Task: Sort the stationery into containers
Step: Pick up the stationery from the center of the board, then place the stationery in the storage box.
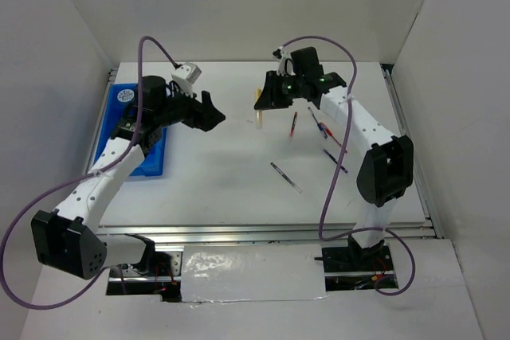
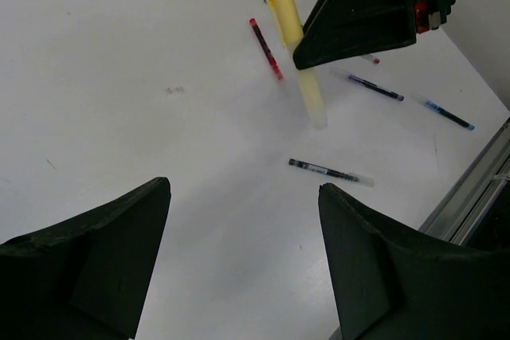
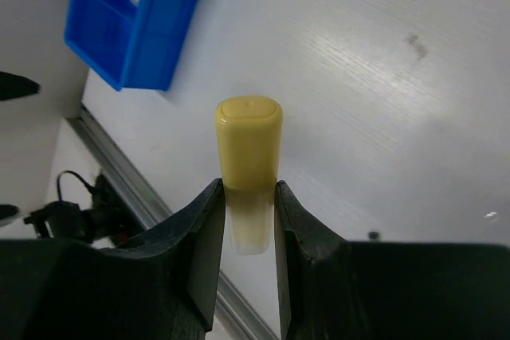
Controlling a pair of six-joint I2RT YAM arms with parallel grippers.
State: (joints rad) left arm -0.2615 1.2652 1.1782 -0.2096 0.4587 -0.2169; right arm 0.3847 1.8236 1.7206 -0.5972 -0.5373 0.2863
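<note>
Pinching one yellow marker (image 3: 248,137) in my right gripper (image 3: 247,190), black fingers (image 3: 203,228) pressed on its paler barrel, the rounded glossy cap poking out past the tips. It is held up clear of the desk (image 1: 215,189), over the far middle.

My left gripper (image 2: 243,189) is spread wide with nothing between its blunt matte wedges, hovering beside the tray (image 1: 107,139). One tray: bright blue hard plastic, rectangular, along the left edge toward the far left corner.

Five thin pens I can count plainly: two red pens (image 2: 265,48), purple pen (image 2: 370,85), blue pen (image 2: 446,113), black pen (image 2: 327,171). They lie flat, scattered between the middle and the right edge.

The desk top is smooth, white and faintly streaked. A broad bare stretch runs from tray to pens, and a metal rail (image 1: 271,230) lines the near edge.
</note>
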